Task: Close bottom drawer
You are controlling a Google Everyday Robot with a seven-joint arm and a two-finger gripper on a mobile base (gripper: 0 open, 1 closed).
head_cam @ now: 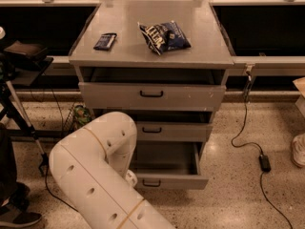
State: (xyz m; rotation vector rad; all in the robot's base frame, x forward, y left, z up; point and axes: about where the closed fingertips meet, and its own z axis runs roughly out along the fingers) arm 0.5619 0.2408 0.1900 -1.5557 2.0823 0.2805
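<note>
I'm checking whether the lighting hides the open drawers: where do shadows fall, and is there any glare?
Camera view: light from above leaves the cabinet top evenly lit, with no strong glare; the bottom drawer is dim inside, shaded by the middle drawer, yet readable; the recesses behind the cabinet are nearly black; the gripper is out of sight behind the white arm.

Tool hidden behind arm (90, 175) — at bottom drawer (174, 181), its left end covered

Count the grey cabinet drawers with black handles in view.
3, stacked in the grey cabinet: tall-fronted top drawer, slightly open; middle drawer beneath; wide shallow bottom drawer, pulled out furthest. Gripper hidden behind the white robot arm, lower left.
</note>
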